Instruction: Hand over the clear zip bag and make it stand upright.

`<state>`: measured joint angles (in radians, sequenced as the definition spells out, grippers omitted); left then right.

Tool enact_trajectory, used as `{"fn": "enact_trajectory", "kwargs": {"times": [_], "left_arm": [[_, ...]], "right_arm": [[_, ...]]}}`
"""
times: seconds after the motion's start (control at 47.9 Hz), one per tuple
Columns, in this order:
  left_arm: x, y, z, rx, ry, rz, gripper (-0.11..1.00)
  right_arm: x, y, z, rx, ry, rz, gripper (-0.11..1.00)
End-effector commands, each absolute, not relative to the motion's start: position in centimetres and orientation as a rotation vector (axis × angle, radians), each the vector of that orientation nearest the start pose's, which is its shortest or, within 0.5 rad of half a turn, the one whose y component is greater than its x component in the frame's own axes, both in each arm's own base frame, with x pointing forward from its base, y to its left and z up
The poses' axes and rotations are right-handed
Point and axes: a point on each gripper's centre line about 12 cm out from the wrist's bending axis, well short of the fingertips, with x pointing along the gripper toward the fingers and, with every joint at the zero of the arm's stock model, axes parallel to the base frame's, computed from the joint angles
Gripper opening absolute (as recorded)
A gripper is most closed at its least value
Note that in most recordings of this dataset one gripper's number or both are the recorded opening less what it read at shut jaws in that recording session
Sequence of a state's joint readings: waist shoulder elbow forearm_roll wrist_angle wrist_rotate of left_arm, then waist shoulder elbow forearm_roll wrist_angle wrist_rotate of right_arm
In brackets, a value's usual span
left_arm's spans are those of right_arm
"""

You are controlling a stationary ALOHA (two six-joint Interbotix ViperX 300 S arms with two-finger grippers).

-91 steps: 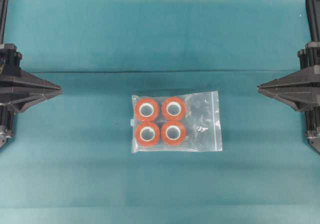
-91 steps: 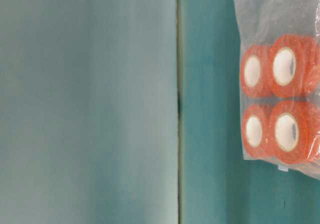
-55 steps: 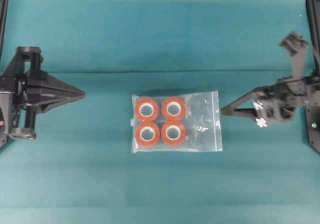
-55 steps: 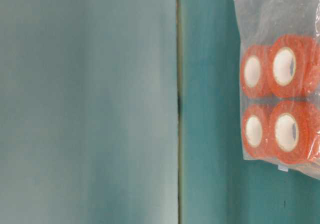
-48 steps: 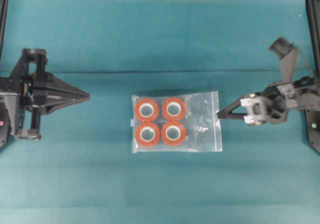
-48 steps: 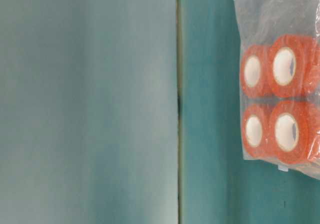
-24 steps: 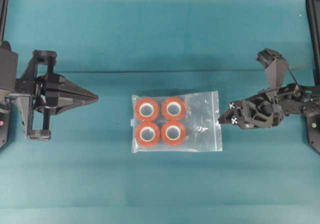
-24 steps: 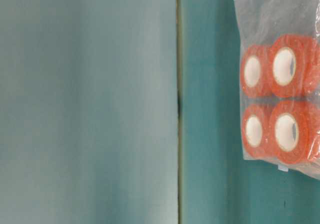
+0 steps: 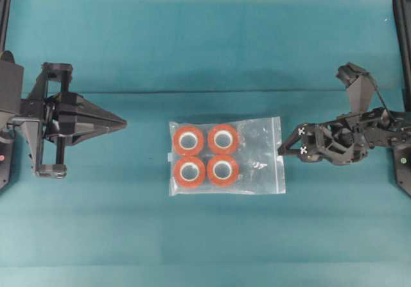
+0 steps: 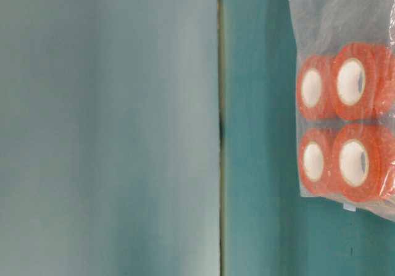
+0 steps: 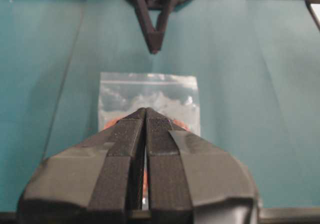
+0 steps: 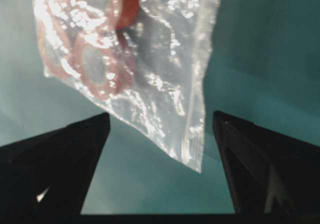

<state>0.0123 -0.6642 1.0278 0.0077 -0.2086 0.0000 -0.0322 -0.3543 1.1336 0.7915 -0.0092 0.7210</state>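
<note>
Left gripper (image 9: 122, 122) jaws pressed together, right gripper (image 9: 282, 152) jaws spread wide

The clear zip bag (image 9: 226, 156) lies apparently flat between both arms.

— What sort of place are you working in?

— You're at a robot test bench, most likely in a lab. A plain teal cloth (image 9: 205, 43) covers the whole table, two black arms (image 9: 38, 117) are mounted at its opposite edges, and small black-and-white markers (image 9: 300, 140) sit on one of them.

— And the surroundings?

— Hard to say; the table-level view shows you only a blurred grey-green panel (image 10: 108, 128) besides the cloth and the bag.
</note>
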Motion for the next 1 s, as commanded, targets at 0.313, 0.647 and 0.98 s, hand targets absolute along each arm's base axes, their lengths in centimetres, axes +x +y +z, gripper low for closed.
{"fn": "enact_trajectory", "kwargs": {"times": [0.313,0.647,0.98], "left_arm": [[26.1,0.5,28.2,0.003,0.135,0.019,-0.01],[26.1,0.6,27.6,-0.001,0.179,0.021,-0.01],[25.9,0.5,27.4,-0.002,0.195,0.020,-0.01]], "right_arm": [[25.9,-1.4,11.2,1.453,0.529,-0.710,0.92],[28.6,-1.2,10.7,1.428,0.485,-0.713,0.92],[30.3,-0.5,9.7,1.417,0.503,-0.717,0.92]]}}
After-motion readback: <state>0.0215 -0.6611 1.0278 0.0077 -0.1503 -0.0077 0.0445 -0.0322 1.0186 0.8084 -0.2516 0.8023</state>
